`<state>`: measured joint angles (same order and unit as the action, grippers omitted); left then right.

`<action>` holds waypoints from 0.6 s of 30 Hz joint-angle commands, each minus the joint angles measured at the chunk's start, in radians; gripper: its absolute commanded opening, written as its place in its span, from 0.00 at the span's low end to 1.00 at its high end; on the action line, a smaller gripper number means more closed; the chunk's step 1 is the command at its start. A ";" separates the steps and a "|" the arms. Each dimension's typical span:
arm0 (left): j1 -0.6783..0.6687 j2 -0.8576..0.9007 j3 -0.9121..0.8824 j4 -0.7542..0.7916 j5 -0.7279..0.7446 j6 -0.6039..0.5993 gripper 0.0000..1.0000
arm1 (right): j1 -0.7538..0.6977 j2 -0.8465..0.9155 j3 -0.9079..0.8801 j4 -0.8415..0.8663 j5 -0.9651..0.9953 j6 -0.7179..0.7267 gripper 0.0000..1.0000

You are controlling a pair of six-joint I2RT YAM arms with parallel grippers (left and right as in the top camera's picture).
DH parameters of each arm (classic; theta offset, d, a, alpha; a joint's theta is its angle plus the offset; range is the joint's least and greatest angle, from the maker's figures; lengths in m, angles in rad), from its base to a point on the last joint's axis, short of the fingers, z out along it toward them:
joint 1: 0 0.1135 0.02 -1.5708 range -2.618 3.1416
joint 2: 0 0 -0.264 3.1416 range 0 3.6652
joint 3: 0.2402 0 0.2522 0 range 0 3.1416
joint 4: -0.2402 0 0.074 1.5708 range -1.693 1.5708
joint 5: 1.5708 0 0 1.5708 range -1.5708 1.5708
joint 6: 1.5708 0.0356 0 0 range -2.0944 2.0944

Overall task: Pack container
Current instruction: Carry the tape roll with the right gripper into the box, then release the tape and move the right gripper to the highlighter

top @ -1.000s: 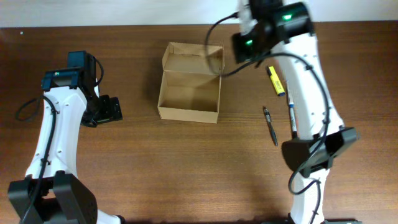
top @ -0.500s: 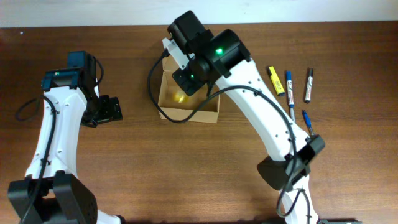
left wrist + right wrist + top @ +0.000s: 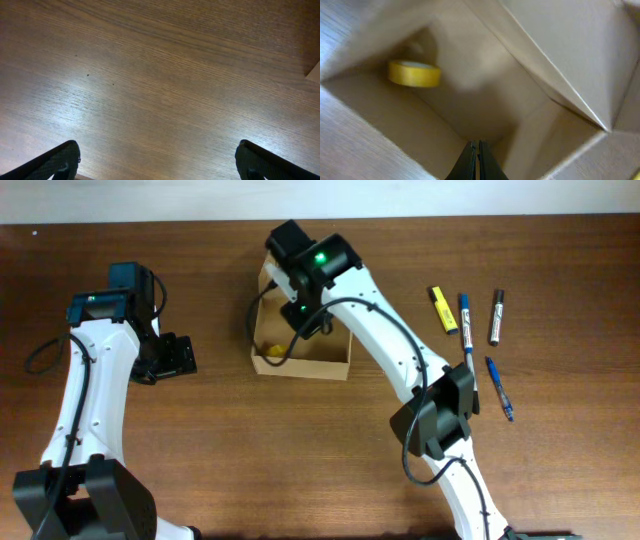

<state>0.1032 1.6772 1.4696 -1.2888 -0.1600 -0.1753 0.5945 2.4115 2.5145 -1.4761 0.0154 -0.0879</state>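
We see the right gripper (image 3: 475,150) with jaws pressed together, nothing between them, tips pointing into the open container (image 3: 300,368) over its inner floor. The container sits on the tabletop (image 3: 300,450), and the right arm covers its far half. A yellow tape roll (image 3: 415,73) lies inside the container in its near-left corner, apart from the jaws. The left gripper (image 3: 186,357) is well to the left of the container, jaws wide apart, empty, over bare wood. A yellow highlighter (image 3: 443,309), two blue pens (image 3: 465,313) and a dark marker (image 3: 495,317) lie to the right of the container.
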 commanded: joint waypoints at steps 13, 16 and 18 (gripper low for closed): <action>0.004 -0.007 -0.006 0.002 0.007 0.013 1.00 | -0.323 -0.412 -0.265 0.089 -0.011 0.042 0.04; 0.004 -0.007 -0.006 0.002 0.007 0.013 1.00 | -0.421 -0.600 -0.495 0.206 -0.011 0.059 0.04; 0.004 -0.007 -0.006 0.002 0.007 0.013 1.00 | -0.473 -0.696 -0.631 0.275 -0.010 0.063 0.04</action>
<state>0.1032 1.6772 1.4696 -1.2884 -0.1596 -0.1753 0.1761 1.8271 2.0308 -1.2381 0.0074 -0.0498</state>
